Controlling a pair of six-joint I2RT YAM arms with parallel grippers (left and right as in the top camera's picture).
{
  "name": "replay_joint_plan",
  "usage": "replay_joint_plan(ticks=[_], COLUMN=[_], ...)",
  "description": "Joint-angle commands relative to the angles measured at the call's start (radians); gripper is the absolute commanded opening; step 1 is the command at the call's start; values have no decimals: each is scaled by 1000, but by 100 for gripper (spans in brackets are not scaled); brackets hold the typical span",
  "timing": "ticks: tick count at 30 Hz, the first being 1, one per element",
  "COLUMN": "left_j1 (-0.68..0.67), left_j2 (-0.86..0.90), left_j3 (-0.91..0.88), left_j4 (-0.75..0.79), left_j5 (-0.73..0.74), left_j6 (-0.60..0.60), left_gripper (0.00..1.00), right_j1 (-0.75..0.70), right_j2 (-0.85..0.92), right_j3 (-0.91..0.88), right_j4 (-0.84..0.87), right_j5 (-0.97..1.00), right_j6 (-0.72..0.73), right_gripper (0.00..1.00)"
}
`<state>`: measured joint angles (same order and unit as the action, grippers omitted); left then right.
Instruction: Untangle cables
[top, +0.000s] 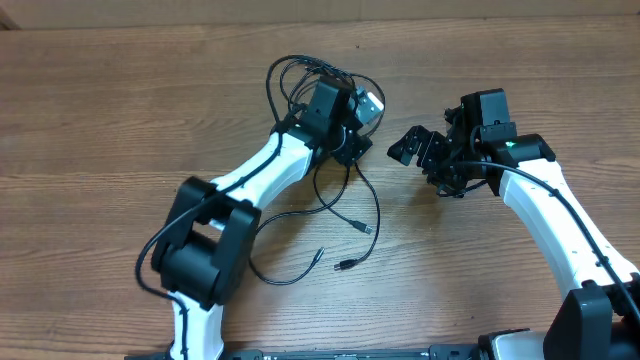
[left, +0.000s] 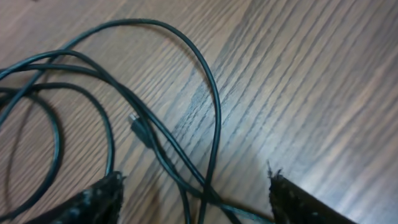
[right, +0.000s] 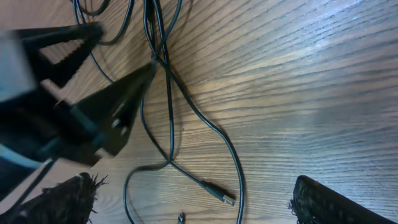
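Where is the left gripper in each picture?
Overhead: left gripper sits upper middle, over the cables.
Left wrist: only its fingertips show, at the bottom left and bottom right.
Right wrist: left gripper on the left side, jaws apart.
Shared landmark: the black cables looping on the wooden table.

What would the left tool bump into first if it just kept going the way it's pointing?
Probably the cables: the left tool is open, pointing down at black strands crossing between its fingers, with the wooden table right beneath. How high it sits above them is unclear.
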<state>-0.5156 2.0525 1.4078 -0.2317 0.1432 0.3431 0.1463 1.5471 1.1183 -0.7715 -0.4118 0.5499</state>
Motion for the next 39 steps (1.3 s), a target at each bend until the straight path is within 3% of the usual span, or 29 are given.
replay_joint_plan(ticks=[1, 6, 11, 13, 16, 24, 32, 39], left_j1=[-2, -2, -2, -2, -2, 2, 33, 65], left_j2=[70, 122, 166, 182, 200, 84, -307, -612], left_j3=[8, 8, 8, 8, 8, 11, 11, 11], left_j4=[44, 77, 134, 150, 176, 210, -136, -290], left_j5=[34, 90, 95, 101, 116, -63, -68, -63], left_j6=[59, 133, 132, 132, 133, 128, 17, -95], left_gripper=[66, 57, 59, 53, 4, 4, 4, 4], right_j1=[4, 4, 4, 4, 4, 4, 4, 4], right_j2=[3, 3, 3, 3, 3, 3, 3, 3], right_j3=[8, 8, 8, 8, 8, 8, 8, 8], right_j4=[3, 3, 3, 3, 3, 3, 117, 150], right_j5=[0, 0, 0, 0, 0, 0, 0, 33], right_j6=[0, 0, 0, 0, 0, 0, 0, 0], right_gripper=[100, 100, 100, 100, 100, 100, 100, 100])
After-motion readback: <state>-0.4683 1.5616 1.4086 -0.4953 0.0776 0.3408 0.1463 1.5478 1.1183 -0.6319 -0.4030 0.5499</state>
